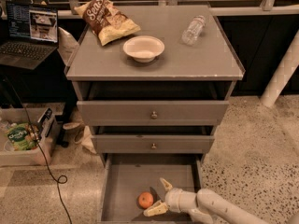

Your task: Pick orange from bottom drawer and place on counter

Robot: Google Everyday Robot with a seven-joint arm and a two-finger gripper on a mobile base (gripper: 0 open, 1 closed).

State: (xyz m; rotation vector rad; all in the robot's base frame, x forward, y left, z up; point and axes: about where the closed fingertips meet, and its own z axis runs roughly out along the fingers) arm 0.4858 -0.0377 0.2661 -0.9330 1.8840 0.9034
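A grey three-drawer cabinet is shown from above and in front. Its counter [187,62] is partly taken up by a chip bag [107,20], a white bowl [144,48] and a clear plastic bottle [193,30] lying on its side. Bare grey surface is left along the front edge, where a fruit could probably be set down.

The bottom drawer [124,181] is pulled out so that its floor can be reached from above. The two upper drawers are partly open, and their contents are hidden.

A pale robot arm is brought in from the lower right, low over the drawer floor. The gripper [160,198] is held inside the drawer near its front right, with its two fingers spread wide and pointed left. The spread appears meant to take the fruit between them.

The orange [145,200] is seen on the drawer floor, just beside the fingertips at the mouth of the opening, not clamped.

Whether either fingertip touches the orange cannot be told. The drawer's front edge and most of the arm are cut off by the frame. A laptop [28,34] is seen at the left.
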